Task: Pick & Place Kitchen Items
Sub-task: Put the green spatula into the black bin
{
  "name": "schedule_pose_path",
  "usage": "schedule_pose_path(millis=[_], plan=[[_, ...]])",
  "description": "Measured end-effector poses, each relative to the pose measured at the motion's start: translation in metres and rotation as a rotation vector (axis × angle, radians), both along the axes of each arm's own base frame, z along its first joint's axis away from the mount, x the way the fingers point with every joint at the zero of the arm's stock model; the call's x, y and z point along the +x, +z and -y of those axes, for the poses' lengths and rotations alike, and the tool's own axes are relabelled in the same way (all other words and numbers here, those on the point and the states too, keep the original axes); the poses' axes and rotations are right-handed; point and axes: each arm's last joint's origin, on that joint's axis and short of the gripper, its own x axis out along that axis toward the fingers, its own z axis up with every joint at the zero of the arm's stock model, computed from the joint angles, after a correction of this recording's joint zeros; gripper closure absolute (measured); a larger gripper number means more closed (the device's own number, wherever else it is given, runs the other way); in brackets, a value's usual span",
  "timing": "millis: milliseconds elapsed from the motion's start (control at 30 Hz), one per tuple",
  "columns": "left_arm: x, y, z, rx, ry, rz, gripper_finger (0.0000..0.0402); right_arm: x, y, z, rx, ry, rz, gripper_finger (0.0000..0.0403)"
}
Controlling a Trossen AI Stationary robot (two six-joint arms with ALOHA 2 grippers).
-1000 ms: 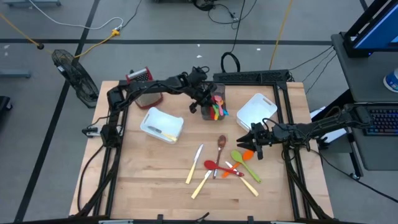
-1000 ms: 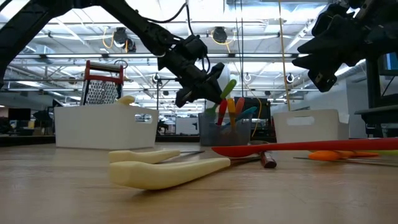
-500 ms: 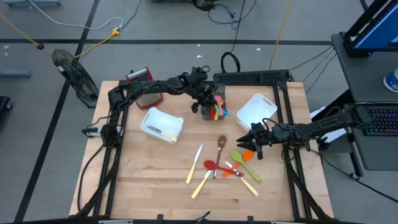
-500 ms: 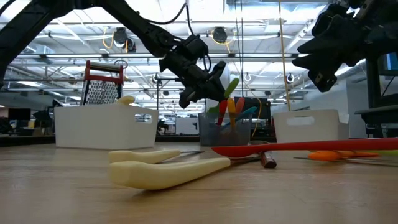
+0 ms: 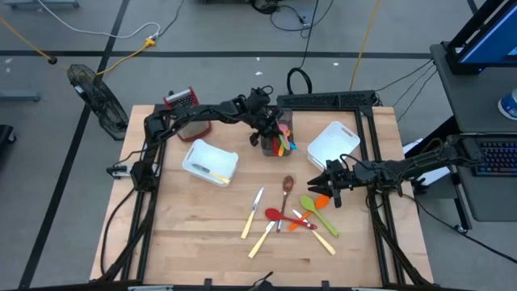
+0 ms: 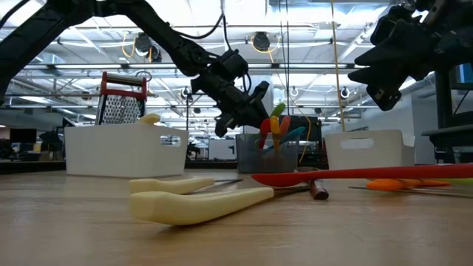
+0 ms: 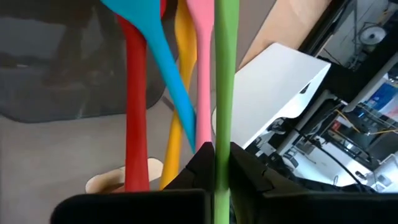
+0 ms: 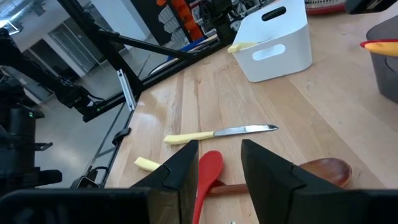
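From above, the left gripper (image 5: 271,133) hung over the grey bin (image 5: 275,145) at the table's far middle, its fingers hidden there. The right gripper (image 5: 329,191) hovered with fingers apart near the green spoon (image 5: 311,205) on the table.

The low view showed coloured utensils (image 6: 276,129) standing upright in the bin.

The left wrist view alone showed the grip: jaws pinched on a thin green handle (image 7: 222,93), beside pink, orange, blue and red ones.

The right wrist view showed a red spoon (image 8: 206,171) between its parted fingers, probably lower down.
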Motion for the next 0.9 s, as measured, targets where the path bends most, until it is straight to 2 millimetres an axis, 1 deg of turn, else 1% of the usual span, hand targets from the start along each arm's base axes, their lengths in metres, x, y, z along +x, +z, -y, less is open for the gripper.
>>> schedule_pose_path(millis=[567,700,900], plan=[[0.0,-0.002,0.001,0.071,-0.018,-0.022,0.0277,0.0,-0.001,0.0,-0.032,0.01,-0.001,0.0289],[-0.002,0.006,0.001,0.102,-0.081,0.022,0.025,0.0,-0.001,0.0,-0.034,0.011,-0.008,0.0289],[-0.005,0.026,0.005,0.104,-0.113,0.087,0.0217,0.0,-0.001,0.0,-0.034,0.011,-0.011,0.0289]])
